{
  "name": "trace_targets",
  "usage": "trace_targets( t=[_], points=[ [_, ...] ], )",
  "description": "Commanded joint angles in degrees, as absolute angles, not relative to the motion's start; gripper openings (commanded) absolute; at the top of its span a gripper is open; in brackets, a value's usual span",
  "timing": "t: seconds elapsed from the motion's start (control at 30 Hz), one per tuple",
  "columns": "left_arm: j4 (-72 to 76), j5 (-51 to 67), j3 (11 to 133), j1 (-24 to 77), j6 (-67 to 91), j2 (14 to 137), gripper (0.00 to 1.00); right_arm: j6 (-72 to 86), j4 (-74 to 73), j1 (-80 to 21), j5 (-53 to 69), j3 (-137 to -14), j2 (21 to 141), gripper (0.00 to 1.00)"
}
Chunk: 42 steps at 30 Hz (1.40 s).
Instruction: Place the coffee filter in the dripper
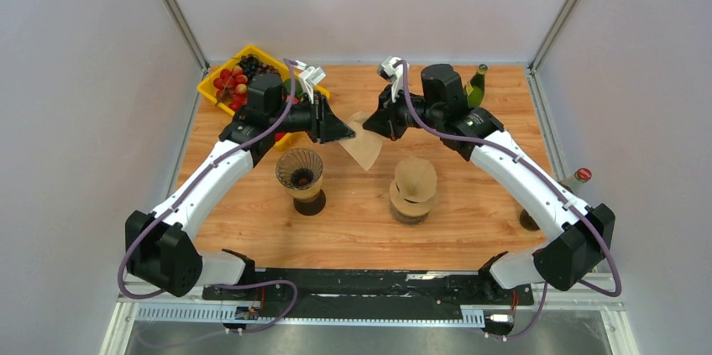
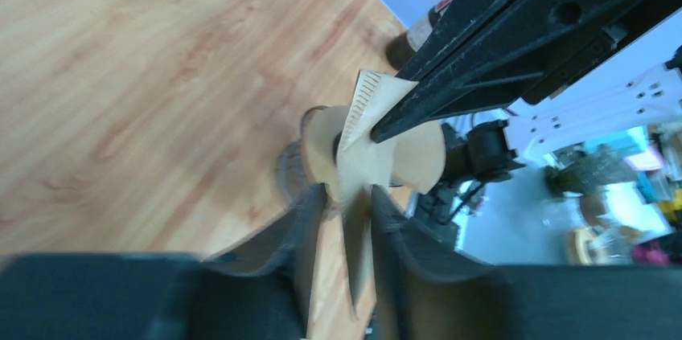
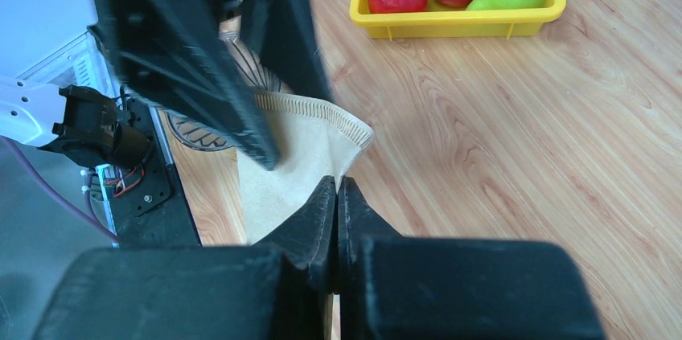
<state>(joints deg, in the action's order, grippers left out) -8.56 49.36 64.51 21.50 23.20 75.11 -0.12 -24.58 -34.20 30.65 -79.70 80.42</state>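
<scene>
A tan paper coffee filter [image 1: 363, 149] hangs in the air between my two grippers, above the table's middle. My right gripper [image 1: 374, 127] is shut on its rim; the right wrist view shows the jaws [image 3: 336, 183] pressed together on the filter's edge [image 3: 297, 155]. My left gripper [image 1: 346, 130] is open, its fingers [image 3: 209, 91] either side of the filter's wall. In the left wrist view the filter [image 2: 362, 147] passes through the gap of the left gripper [image 2: 347, 195]. The dark ribbed dripper [image 1: 300, 169] stands on its server below and left of the filter.
A stack of tan filters [image 1: 414, 190] sits on a holder right of the dripper. A yellow tray [image 1: 210, 91] of fruit is at the back left. A green bottle [image 1: 477, 86] stands at the back right, a red-capped bottle [image 1: 579, 177] at the right edge.
</scene>
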Motion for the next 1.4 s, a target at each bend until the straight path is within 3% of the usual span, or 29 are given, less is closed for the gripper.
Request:
trace_targets(
  t=[0.0,0.03,0.07,0.17,0.33,0.47,0.73,1.03,1.37],
  points=[
    [-6.2,49.2,66.2,22.9,24.1,76.1,0.26,-0.4,-23.4,-34.2,32.7,-82.0,80.7,0.03],
    [-6.2,48.7,66.2,23.0,24.3,76.0,0.2,-0.4,-23.3,-34.2,32.9,-82.1,80.8,0.04],
    [-5.6,48.2,66.1,23.1,25.0,76.0,0.07,-0.3,-23.3,-34.2,32.9,-82.2,80.9,0.05],
    [-3.9,47.8,65.1,23.1,27.4,75.4,0.01,0.4,-23.3,-34.2,31.0,-82.6,81.1,0.15],
    [-0.9,43.6,62.7,23.1,30.2,73.0,0.0,7.1,-23.3,-33.9,19.2,-82.7,79.9,0.76],
    [1.3,41.0,60.2,23.1,31.8,70.2,0.0,10.9,-23.1,-33.5,5.7,-79.9,76.5,0.99],
    [5.8,37.3,55.4,23.1,33.4,65.0,0.0,12.6,-20.0,-33.1,-6.9,-67.5,68.5,1.0],
    [9.1,38.9,53.7,23.1,34.1,64.6,0.0,14.4,-11.6,-33.0,11.7,-61.1,65.8,1.0],
    [10.0,40.6,53.3,23.1,34.8,64.3,0.0,15.2,-10.9,-33.0,8.6,-61.4,66.6,1.0]
  ],
)
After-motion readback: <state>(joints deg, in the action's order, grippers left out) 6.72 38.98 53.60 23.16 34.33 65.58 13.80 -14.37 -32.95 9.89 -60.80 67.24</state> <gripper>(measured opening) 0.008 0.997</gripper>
